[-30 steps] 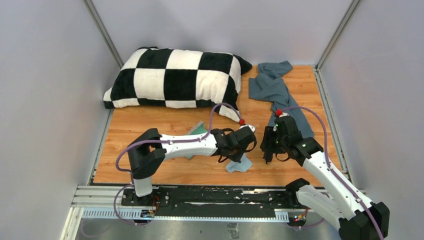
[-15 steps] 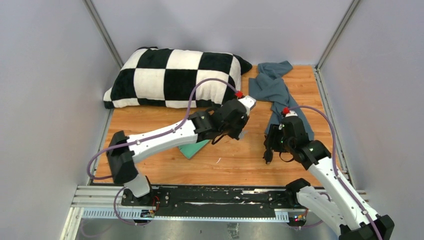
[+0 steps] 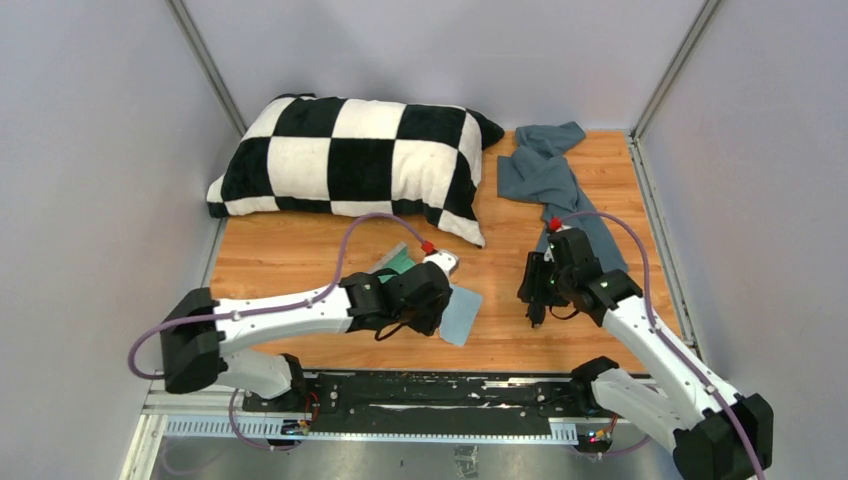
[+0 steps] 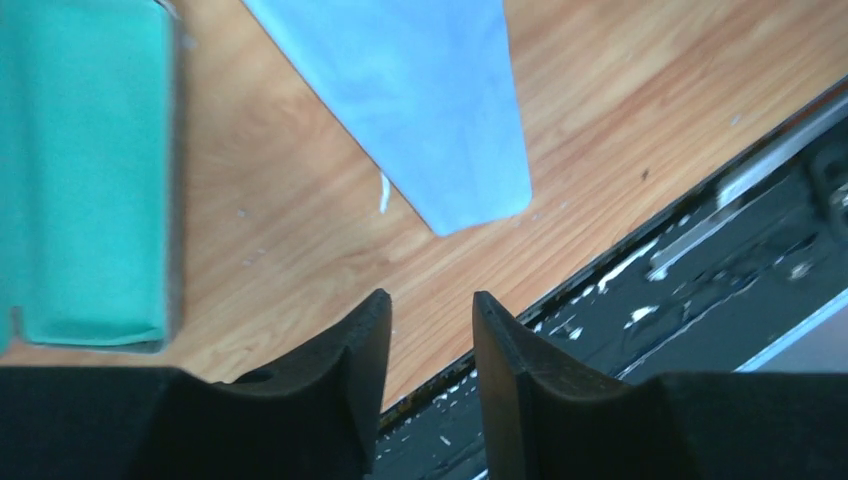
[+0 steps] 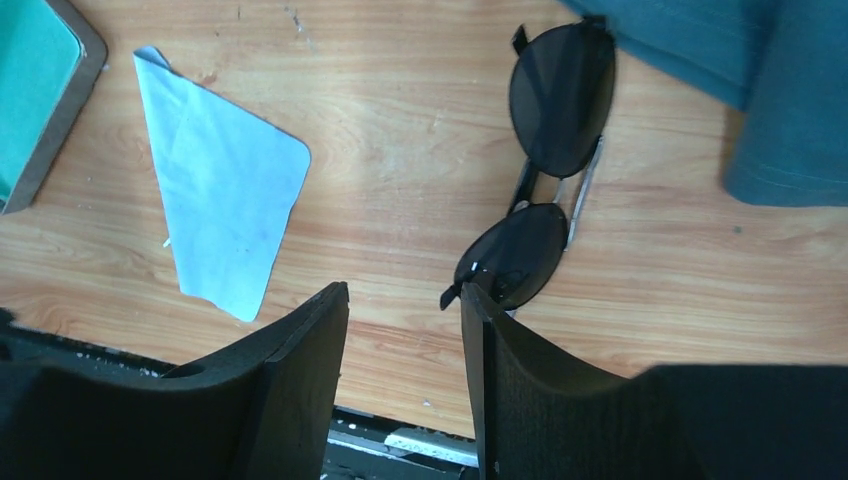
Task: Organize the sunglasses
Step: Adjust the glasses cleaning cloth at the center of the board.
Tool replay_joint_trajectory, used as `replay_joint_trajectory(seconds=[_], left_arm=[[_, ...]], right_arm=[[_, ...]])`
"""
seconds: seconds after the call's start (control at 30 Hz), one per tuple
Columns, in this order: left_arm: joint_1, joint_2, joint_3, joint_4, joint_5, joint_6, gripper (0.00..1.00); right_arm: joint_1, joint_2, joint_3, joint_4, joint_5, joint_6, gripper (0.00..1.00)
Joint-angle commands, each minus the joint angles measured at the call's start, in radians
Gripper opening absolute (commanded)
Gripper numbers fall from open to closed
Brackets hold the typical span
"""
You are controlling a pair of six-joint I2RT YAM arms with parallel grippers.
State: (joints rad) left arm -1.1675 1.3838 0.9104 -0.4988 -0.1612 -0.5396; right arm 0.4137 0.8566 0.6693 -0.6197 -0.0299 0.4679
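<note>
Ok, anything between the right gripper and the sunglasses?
Nothing visible. The sunglasses lie flat just beyond the right gripper, whose jaws are open and empty; the grey-blue cloth only borders the far lens.

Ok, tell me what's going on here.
Two arms are tidying a table. The left gripper hangs open and empty over the wood, next to a blue cloth lying flat and an open case. The right gripper, also open, hovers just beside the folded sunglasses, which lie on the table by a grey towel. Nothing is held.

The cloth (image 5: 225, 215) lies between the case (image 5: 30, 90) at left and sunglasses (image 5: 545, 190) at right
</note>
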Motion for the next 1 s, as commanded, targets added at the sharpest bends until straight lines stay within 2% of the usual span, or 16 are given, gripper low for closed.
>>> replay_joint_trajectory(seconds=[0.0,0.27,0.47,0.7,0.97], left_arm=[[0.0,-0.106,0.025,0.034,-0.191,-0.12,0.4],[0.0,-0.047,-0.006,0.041,-0.198,-0.235,0.37],[0.0,-0.043,-0.011,0.028,-0.177,-0.27,0.37],[0.0,-0.044,-0.035,0.019,-0.195,-0.304,0.36],[0.0,-0.072,-0.06,0.018,-0.218,-0.335,0.34]], right_arm=[[0.012,0.074,0.013,0.04,-0.116,0.005,0.51],[0.232,0.266,0.037,0.114,-0.045,0.022,0.5],[0.238,0.47,0.137,0.143,0.007,-0.076,0.5],[0.238,0.669,0.204,0.222,-0.069,-0.138,0.48],[0.24,0.77,0.229,0.269,-0.104,-0.135,0.4]])
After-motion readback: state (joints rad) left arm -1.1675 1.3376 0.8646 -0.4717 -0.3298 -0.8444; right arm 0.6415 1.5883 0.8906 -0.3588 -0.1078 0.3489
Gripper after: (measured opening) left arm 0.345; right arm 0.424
